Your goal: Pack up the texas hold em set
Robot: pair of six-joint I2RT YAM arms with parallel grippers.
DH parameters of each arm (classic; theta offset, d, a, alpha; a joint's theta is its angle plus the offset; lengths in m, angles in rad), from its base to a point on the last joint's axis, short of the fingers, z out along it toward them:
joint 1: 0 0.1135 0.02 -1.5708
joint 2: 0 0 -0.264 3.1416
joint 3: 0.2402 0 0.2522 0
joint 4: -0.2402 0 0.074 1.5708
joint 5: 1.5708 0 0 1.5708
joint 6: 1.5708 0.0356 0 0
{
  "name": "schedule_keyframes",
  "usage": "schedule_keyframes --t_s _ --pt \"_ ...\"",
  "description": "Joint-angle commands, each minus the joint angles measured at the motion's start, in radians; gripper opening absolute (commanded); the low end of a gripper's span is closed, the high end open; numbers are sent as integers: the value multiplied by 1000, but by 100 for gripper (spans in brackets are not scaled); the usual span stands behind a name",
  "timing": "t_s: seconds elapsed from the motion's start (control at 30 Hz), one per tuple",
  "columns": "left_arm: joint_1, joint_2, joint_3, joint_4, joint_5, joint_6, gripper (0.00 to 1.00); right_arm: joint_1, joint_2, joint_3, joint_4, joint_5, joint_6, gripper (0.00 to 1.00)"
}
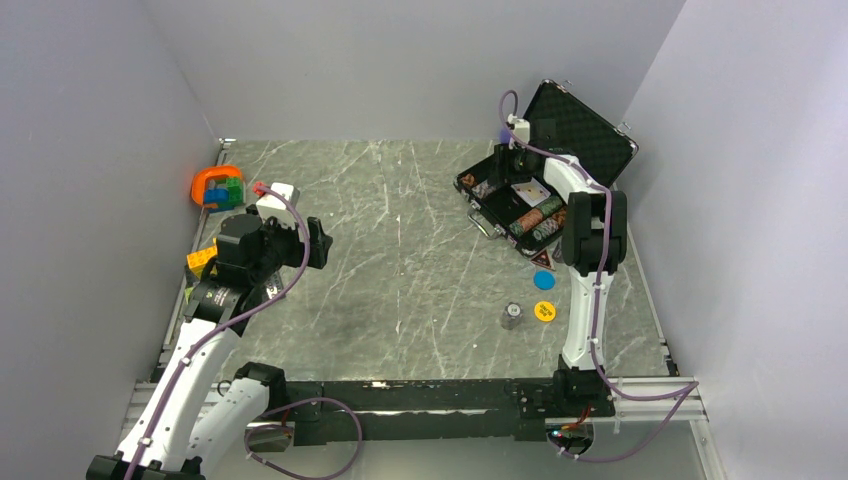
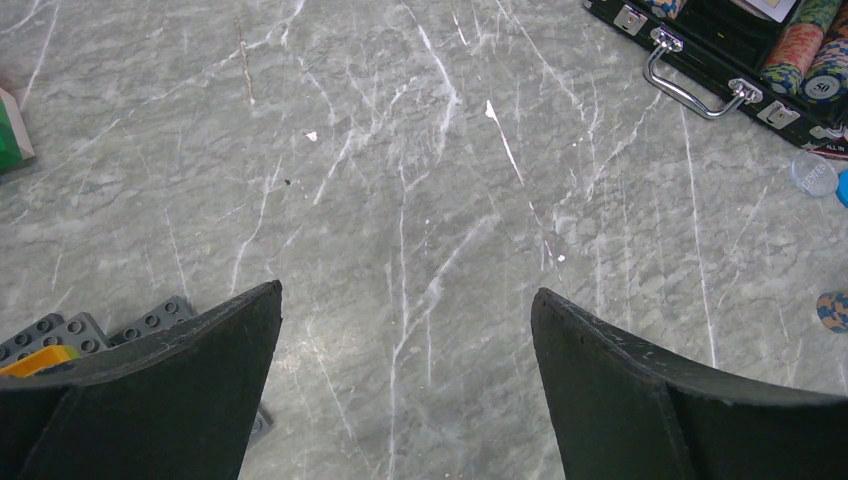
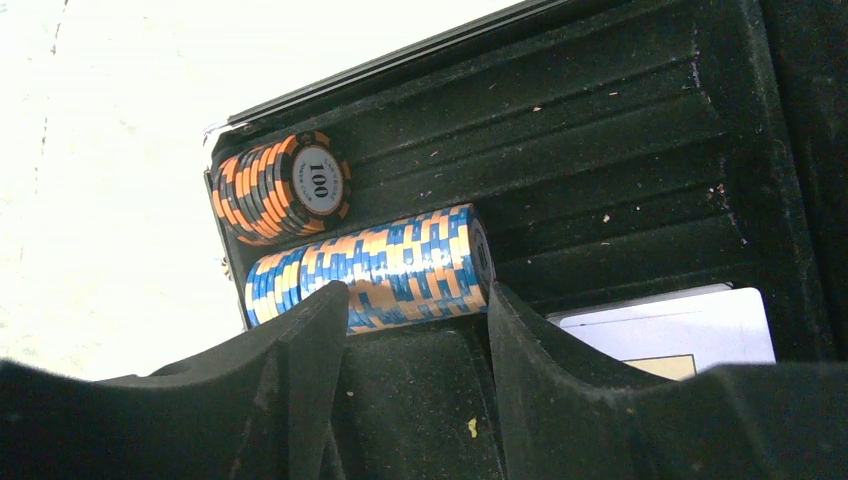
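The black briefcase [image 1: 585,130] of the texas hold em set lies open at the back right, lid up. Chip stacks [image 1: 535,222] and a card [image 1: 530,190] lie in its foam base. My right gripper [image 1: 520,158] reaches down into the case. Its jaws [image 3: 415,290] stand partly apart just in front of a blue-and-yellow chip stack [image 3: 400,260] lying in a groove. An orange "100" stack [image 3: 280,185] lies behind it and a white card [image 3: 665,325] to the right. A small chip stack [image 1: 512,315], a yellow disc [image 1: 544,311] and a blue disc [image 1: 544,279] lie on the table. My left gripper [image 1: 322,243] hovers open and empty [image 2: 405,290].
An orange ring with coloured blocks [image 1: 215,185] sits at the far left by the wall, and a yellow block [image 1: 200,258] lies under my left arm. Grey studded plates [image 2: 60,335] lie beside the left fingers. The case handle [image 2: 700,85] faces the table's middle.
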Motion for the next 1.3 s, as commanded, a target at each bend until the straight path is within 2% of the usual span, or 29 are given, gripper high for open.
schedule_keyframes --t_s 0.0,0.13,0.2,0.3,0.37,0.53,0.6,0.73,0.93,1.07,1.13,1.27 --pt "-4 -6 20 17 3 0 98 16 -51 -22 -22 -53 -5 58" --pt "-4 -4 20 16 2 0 98 17 -69 -23 0 -39 4 65" --pt "-4 -5 19 17 2 -1 98 17 -78 -13 -2 -24 6 73" --pt "-4 -6 20 16 1 -1 98 17 -103 -15 6 20 10 90" --pt "-3 -6 20 16 0 -1 98 15 -133 -30 24 49 16 94" --pt "-4 -9 21 16 0 -1 98 16 -261 -113 95 158 90 96" --pt "-4 -10 21 16 1 -1 98 16 -345 -147 83 252 150 96" --pt "-3 -12 22 15 -1 -1 98 39 -504 -233 -70 431 282 96" --pt "-4 -13 22 18 8 -2 98 117 -796 -510 -303 544 410 95" --pt "-5 -17 22 18 8 -2 98 195 -906 -639 -503 563 488 92" --pt "-5 -18 21 18 6 -4 98 270 -934 -687 -571 574 520 92" --pt "-4 -20 20 18 4 -4 98 336 -955 -758 -659 534 569 91"
